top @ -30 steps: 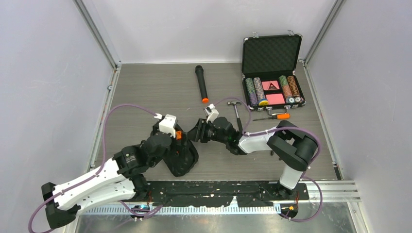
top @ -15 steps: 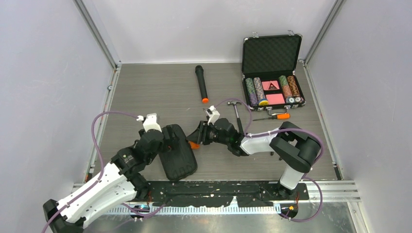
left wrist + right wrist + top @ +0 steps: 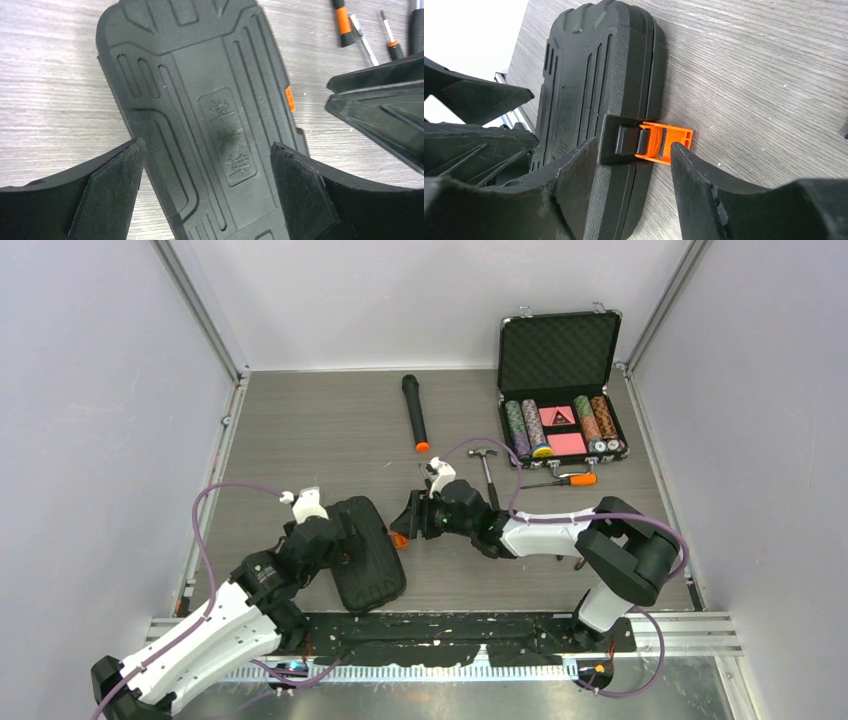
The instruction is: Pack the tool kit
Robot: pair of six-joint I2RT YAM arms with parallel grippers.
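The top view places the closed tool kit point(image 3: 365, 552) flat on the table point(image 3: 300, 430) near the front, between the two arms. The hammer point(image 3: 487, 472) and one screwdriver point(image 3: 562, 480) lie loose farther back, near the open chip case point(image 3: 560, 390) and the microphone point(image 3: 414, 413). The right wrist view shows the orange latch point(image 3: 664, 142) swung out from the case's edge onto the table, with the right end effector point(image 3: 634, 147) partly open, its fingers on either side of the latch; whether they touch it cannot be told. Only the left wrist view shows the ribbed lid filling the gap of the left end effector point(image 3: 207, 147), which is spread wide and holds nothing, and two small screwdrivers point(image 3: 342, 22) beyond the case. A second ago the left arm covered part of the case; it has since moved slightly to the left and down.
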